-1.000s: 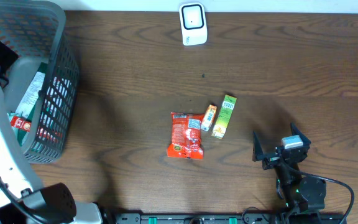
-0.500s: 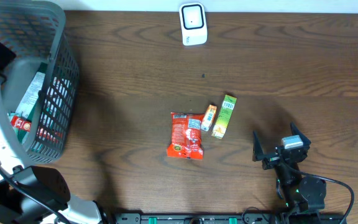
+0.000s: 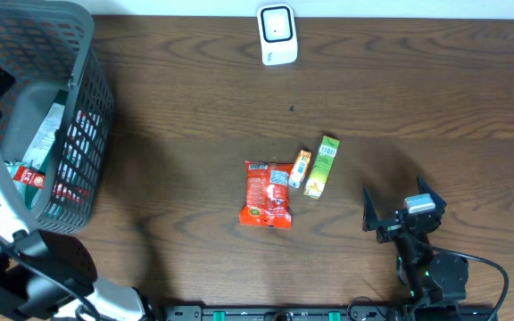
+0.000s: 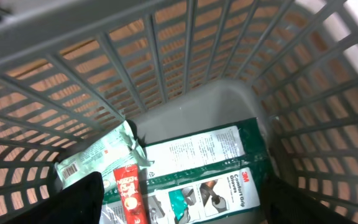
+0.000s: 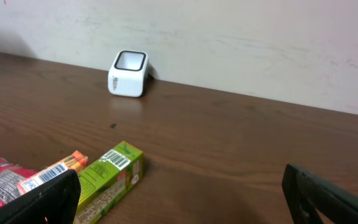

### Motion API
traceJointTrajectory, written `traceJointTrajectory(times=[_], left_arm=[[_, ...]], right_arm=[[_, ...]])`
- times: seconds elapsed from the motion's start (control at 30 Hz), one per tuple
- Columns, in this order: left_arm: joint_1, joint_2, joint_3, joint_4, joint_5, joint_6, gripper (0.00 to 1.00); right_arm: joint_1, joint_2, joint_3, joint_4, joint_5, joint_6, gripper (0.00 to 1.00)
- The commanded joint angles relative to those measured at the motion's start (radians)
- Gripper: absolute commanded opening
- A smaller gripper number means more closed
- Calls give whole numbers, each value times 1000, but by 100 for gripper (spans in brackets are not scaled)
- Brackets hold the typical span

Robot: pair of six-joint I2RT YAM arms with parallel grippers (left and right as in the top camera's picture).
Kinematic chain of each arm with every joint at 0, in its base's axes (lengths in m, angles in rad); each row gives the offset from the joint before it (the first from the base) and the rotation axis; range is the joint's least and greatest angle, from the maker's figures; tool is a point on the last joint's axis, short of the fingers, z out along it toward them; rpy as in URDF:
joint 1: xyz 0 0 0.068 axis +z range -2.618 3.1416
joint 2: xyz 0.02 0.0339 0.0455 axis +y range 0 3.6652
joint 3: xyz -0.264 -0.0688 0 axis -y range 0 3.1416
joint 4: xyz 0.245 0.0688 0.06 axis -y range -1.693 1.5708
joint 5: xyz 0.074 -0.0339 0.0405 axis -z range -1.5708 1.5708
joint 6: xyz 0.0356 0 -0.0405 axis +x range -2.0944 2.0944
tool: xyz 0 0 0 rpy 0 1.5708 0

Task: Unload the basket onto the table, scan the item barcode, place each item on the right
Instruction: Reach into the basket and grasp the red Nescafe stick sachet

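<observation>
Nearest the robot, the right gripper (image 3: 395, 201) hovers at the bench (image 3: 194, 107) edge, jaws spread wide and empty.

Mid-bench lie three goods: a red snack packet (image 3: 268, 193), a small orange pack (image 3: 300, 168) touching its upper corner, and a green carton (image 3: 322, 166) just beside that. None is gripped.

Farther left, the left gripper (image 4: 188, 199) hangs inside the grey mesh basket (image 3: 96, 89), jaws released and well apart, nothing between them. Below it lie a green 3M packet (image 4: 210, 168), a red-labelled pack (image 4: 128, 190) and a pale green wrapper (image 4: 95, 158). The item to be scanned is probably one of these, though the views do not settle which.

At the far edge the white barcode scanner (image 3: 277, 35) stands alone, well apart from every item.

Assessment: no item is in hand and none faces the scanner. The pick, the carry and the presentation of the barcode remain. Whether the three bench goods are already scanned cannot be told.
</observation>
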Motion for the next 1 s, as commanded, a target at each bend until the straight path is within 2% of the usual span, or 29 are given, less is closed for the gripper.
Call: traceJointTrajectory(times=[0.0,0.13,0.33,0.47,0.7,0.97], left_arm=[[3,45,-8,4,-5,13,81],[3,75,-8,10,-5,64,81],[3,107,-8,18,-2,68,82],[4,127,-8,34,33,131,82],[5,164,-8,35,42,149,92],[5,259,-10,-10,74,148,94]], right_arm=[[5,-5,-1,-3,-1,11,99],[5,-5,-1,-3,-1,11,99],[5,-5,-1,-3,-1,11,99],[5,-5,-1,-3,-1,11,99],[5,-5,-1,-3,-1,11,99],[5,-5,-1,-3,-1,11,99]])
